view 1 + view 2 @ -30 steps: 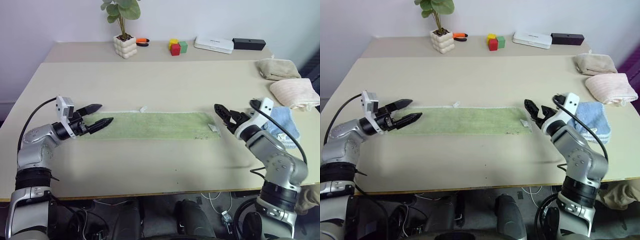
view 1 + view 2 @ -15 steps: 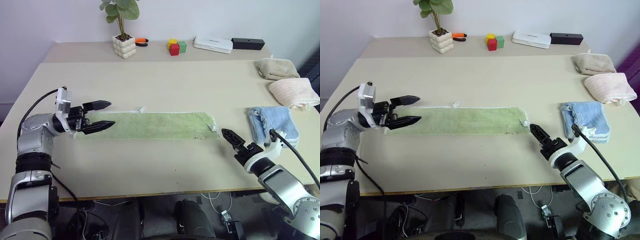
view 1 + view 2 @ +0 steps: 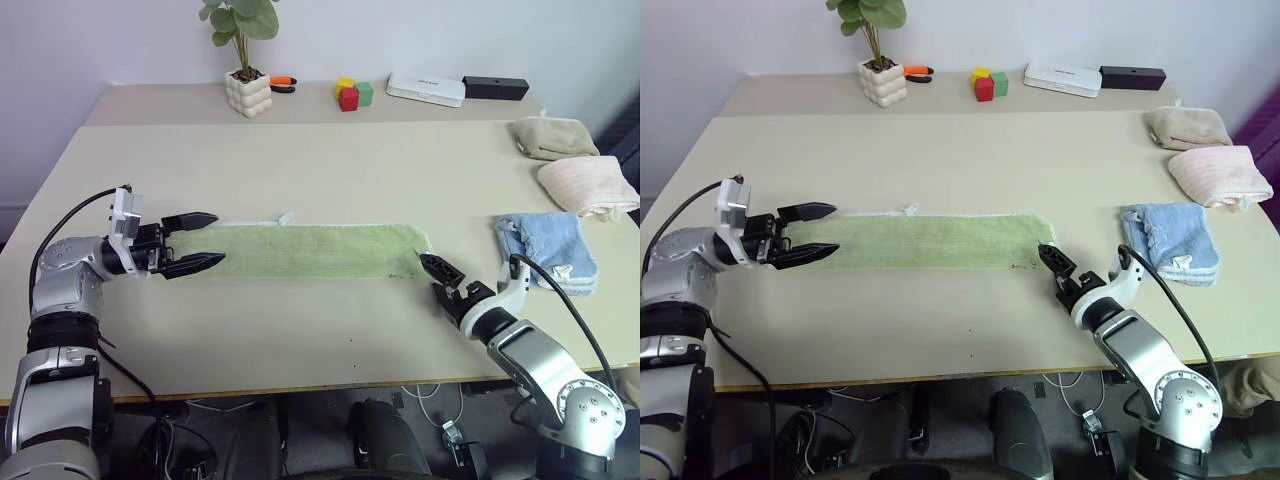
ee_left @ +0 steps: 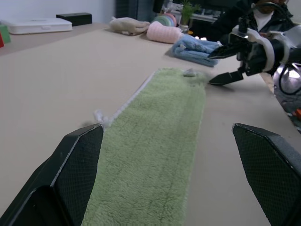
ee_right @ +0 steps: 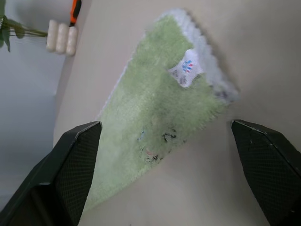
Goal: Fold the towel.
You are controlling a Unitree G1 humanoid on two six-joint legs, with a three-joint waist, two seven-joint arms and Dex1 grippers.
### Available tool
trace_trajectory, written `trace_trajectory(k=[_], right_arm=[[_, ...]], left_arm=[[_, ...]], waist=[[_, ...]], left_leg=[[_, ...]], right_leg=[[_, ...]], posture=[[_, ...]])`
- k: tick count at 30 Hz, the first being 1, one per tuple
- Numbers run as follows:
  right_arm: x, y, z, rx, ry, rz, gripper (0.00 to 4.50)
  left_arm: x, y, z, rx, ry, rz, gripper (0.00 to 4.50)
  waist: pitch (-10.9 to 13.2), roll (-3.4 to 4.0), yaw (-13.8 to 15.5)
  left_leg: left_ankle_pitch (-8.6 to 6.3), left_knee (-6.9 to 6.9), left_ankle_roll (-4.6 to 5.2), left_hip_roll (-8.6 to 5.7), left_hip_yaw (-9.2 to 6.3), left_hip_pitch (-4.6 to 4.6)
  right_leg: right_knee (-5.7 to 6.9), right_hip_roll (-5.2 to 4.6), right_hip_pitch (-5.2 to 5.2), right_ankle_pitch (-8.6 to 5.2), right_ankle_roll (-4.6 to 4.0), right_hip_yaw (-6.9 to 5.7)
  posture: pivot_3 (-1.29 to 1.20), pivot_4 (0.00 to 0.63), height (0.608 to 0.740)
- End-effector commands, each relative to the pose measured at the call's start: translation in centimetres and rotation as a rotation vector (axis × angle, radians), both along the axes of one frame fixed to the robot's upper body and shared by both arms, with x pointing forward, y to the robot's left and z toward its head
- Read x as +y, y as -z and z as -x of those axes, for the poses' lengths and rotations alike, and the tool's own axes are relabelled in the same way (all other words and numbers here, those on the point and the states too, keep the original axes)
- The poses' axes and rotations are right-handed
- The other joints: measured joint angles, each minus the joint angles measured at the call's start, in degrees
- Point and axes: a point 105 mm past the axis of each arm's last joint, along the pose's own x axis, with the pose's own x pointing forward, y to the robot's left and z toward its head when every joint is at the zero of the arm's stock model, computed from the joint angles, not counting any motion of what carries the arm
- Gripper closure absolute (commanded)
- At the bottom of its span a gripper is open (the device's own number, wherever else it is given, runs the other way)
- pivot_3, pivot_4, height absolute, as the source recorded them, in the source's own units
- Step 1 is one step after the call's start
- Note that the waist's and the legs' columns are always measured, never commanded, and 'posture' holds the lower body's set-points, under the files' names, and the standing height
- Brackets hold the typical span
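Already folded lengthwise, lies flat and full length across the middle of the desk [image 3: 300,160]: light green towel [image 3: 310,250], left eye view. At its left end, left gripper [image 3: 218,238] hovering level, fingers spread wide, one over each long edge, holding nothing. At its right end, right gripper [image 3: 432,272] drawn back and lowered since a second ago, now aimed at the near right corner, fingers likewise wide and empty. Well clear to the right, the light blue towel [image 3: 548,250], no longer overlapped by that arm.

Right eye view: same layout; no further fold begun, no edge lifted.

Left wrist view: between the left fingers [image 4: 80,160], a straight run of green terry [image 4: 160,141] ending at the small white label [image 4: 189,72], with the right gripper beside that far end, jaws apart.

Right wrist view: between the right fingers [image 5: 77,155], the labelled corner, whitish edging and a small dark mark, with the plant pot [image 5: 61,37] far beyond.

Judged from this: both ends lined up for pinching; closing on the corners probably next, then carrying one end over the other.
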Motion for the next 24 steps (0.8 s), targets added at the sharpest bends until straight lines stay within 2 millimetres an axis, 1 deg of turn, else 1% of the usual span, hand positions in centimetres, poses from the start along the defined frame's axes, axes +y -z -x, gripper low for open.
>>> trace_trajectory(k=[1, 4, 7, 8, 10, 12, 14, 15, 17, 20, 22, 24], right_arm=[[0.3, 0.6, -0.7, 0.019, -0.018, 0.023, 0.02], [0.2, 0.8, -1.3, 0.019, -0.012, 0.018, 0.02], [0.1, 2.1, -1.5, 0.054, -0.014, 0.108, 0.85], [0.1, 2.3, -1.5, 0.057, -0.013, 0.118, 1.33], [-0.1, 2.5, -1.8, 0.057, 0.01, 0.119, 2.42], [-0.2, 2.3, -2.1, 0.046, 0.02, 0.115, 3.5], [-0.2, 2.3, -2.3, 0.041, 0.021, 0.126, 4.43], [-0.3, 2.3, -2.3, 0.041, 0.021, 0.133, 4.43], [-0.5, 2.5, -2.3, 0.042, 0.012, 0.211, 4.43], [-0.7, 2.5, -2.3, 0.032, 0.012, 0.26, 4.43], [-1.4, 2.0, -2.3, 0.017, 0.026, 0.265, 4.43], [-2.5, 1.5, -2.4, -0.006, 0.034, 0.329, 4.43]], left_arm=[[0.5, -1.4, 0.3, -0.061, -0.015, 0.0, 0.0], [0.5, -1.4, 0.6, -0.067, -0.023, -0.006, 0.0], [0.7, -1.7, 0.8, -0.075, -0.04, -0.012, 0.0], [0.8, -1.7, 0.9, -0.076, -0.043, -0.013, 0.0], [0.9, -1.7, 0.9, -0.075, -0.05, -0.015, 0.0], [0.8, -1.7, 0.9, -0.076, -0.054, -0.015, 0.0], [0.7, -1.6, 0.9, -0.077, -0.056, -0.012, 0.0], [0.7, -1.6, 0.9, -0.078, -0.057, -0.012, 0.0], [0.7, -1.6, 0.8, -0.086, -0.062, -0.016, 0.0], [1.2, -1.9, 0.3, -0.1, -0.083, -0.024, 0.0], [1.3, -2.2, 0.1, -0.102, -0.083, -0.018, 0.0], [1.4, -2.4, 0.1, -0.1, -0.08, -0.007, 0.0]], waist=[[-0.02, -0.03, 0.0], [-0.09, -0.13, -0.03], [-0.11, -0.16, -0.04], [-0.14, -0.2, -0.03], [-0.16, -0.22, -0.05], [-0.16, -0.23, -0.03], [-0.29, -0.42, -0.06], [-0.33, -0.5, -0.04], [-0.35, -0.52, 0.08], [-0.47, -0.7, 0.2], [-0.5, -0.73, 0.29], [-0.49, -0.71, 0.38]], left_leg=[[0.0, 0.0, 0.0, 0.0, 0.0, 0.0], [0.0, 0.01, 0.0, 0.0, 0.0, 0.01], [0.0, 0.01, 0.0, 0.01, 0.0, 0.03], [0.0, 0.01, 0.0, 0.01, 0.0, 0.03], [0.0, 0.01, 0.0, 0.01, 0.0, 0.04], [0.0, 0.01, 0.0, 0.01, 0.0, 0.03], [0.0, 0.01, 0.0, 0.01, 0.0, 0.06], [0.0, 0.01, 0.0, 0.02, 0.0, 0.06], [0.0, 0.01, 0.0, 0.02, 0.01, 0.05], [-0.01, 0.03, 0.01, 0.02, -0.01, 0.06], [-0.01, 0.03, 0.01, 0.02, -0.02, 0.07], [-0.01, 0.05, 0.02, 0.01, -0.02, 0.06]], right_leg=[[0.0, 0.0, 0.0, 0.0, 0.0, 0.0], [0.0, 0.0, 0.03, 0.0, 0.0, 0.0], [0.0, 0.0, 0.04, 0.0, 0.0, 0.0], [0.0, 0.0, 0.04, 0.0, 0.0, 0.0], [0.0, 0.0, 0.05, 0.0, 0.0, 0.0], [0.0, 0.0, 0.05, 0.0, 0.0, 0.0], [0.0, 0.0, 0.06, 0.0, 0.0, 0.0], [0.0, 0.01, 0.07, 0.0, 0.0, 0.0], [-0.03, 0.0, 0.1, 0.0, 0.0, 0.0], [-0.07, -0.01, 0.14, 0.0, -0.02, -0.02], [-0.1, -0.01, 0.18, 0.0, -0.03, -0.02], [-0.13, -0.01, 0.19, 0.01, -0.03, -0.02]], posture=[[0.0, 0.15, 0.735], [0.0, 0.15, 0.735], [0.0, 0.15, 0.735], [0.0, 0.15, 0.735], [0.0, 0.15, 0.735], [0.0, 0.15, 0.735], [0.0, 0.15, 0.735], [0.0, 0.15, 0.735], [0.0, 0.15, 0.735], [0.0, 0.15, 0.735], [0.0, 0.15, 0.735], [0.0, 0.15, 0.735]])
